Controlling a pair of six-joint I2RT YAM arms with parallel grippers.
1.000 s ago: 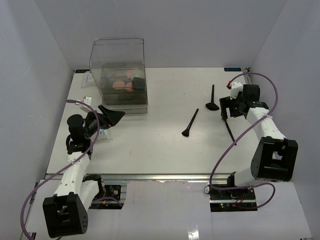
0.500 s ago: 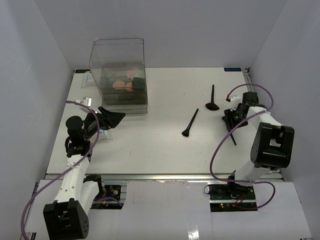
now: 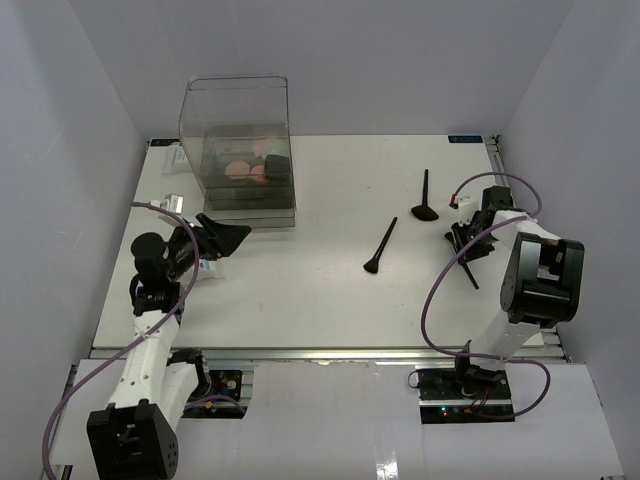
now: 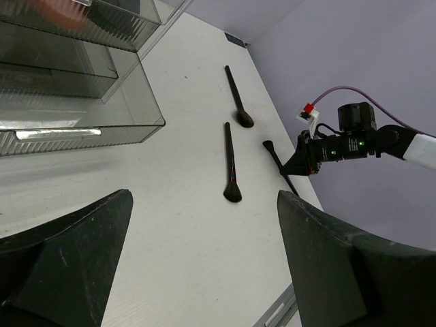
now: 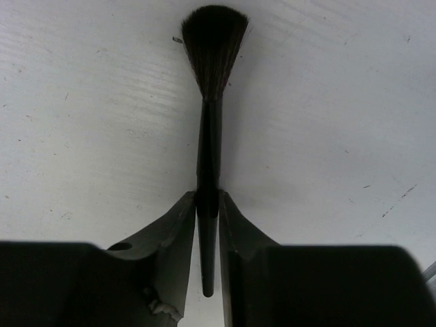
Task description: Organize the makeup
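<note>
From the overhead camera, the left gripper (image 3: pixel 225 226) hangs over the white table (image 3: pixel 300 290) just in front of a tall clear plastic box (image 3: pixel 238 110). Its two black fingers are spread wide with nothing between them. Low inside the box sit small round pink discs (image 3: pixel 240 168) beside a dark item too dim to identify. Near the table's middle lies a slim black brush with a small rounded head (image 3: pixel 380 246). Off to its right, apart from it, lies a black brush with a broad fan head (image 3: pixel 424 200). By the right edge, the right gripper (image 3: pixel 465 245) is down at the table on a thin black long-handled brush (image 3: pixel 470 276), whose handle tip pokes out toward the near edge. From the left wrist camera, the left fingers (image 4: pixel 68 259) frame the view far apart and empty. Beyond them are the box's ribbed base, the two loose brushes and the right gripper on the third. From the right wrist camera, the right fingers (image 5: pixel 180 231) stand narrow, pressed against both sides of the handle. The dark bristle tuft points away over the table, and I cannot tell whether it is lifted.
</note>
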